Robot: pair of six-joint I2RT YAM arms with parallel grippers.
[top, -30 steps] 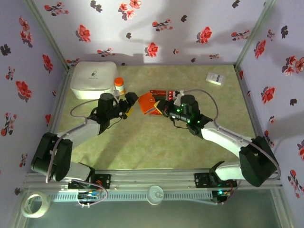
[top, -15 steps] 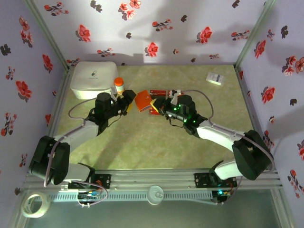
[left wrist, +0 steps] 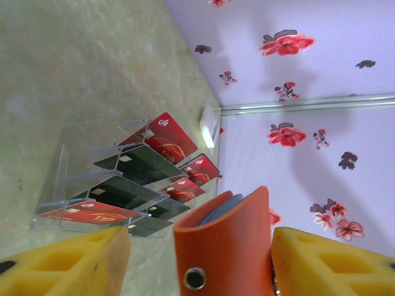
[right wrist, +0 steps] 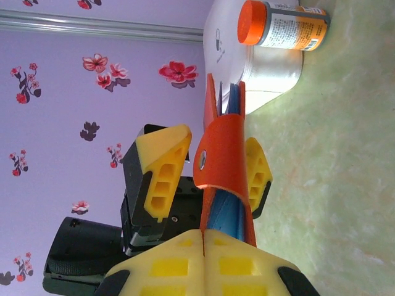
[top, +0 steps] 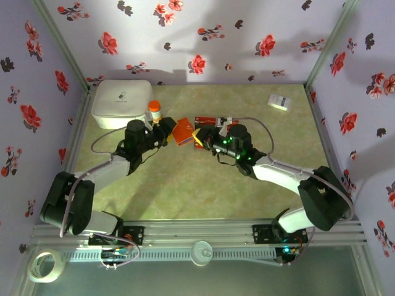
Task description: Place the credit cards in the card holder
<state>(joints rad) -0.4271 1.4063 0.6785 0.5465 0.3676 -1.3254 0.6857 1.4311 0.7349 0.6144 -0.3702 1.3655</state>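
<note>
Yellow foam pads of the right gripper are pressed together on one edge of the card holder. The left gripper straddles it with jaws spread, one pad clear of it. In the top view, the credit cards in a clear rack sit at the holder's three o'clock, and an orange bottle at ten.
</note>
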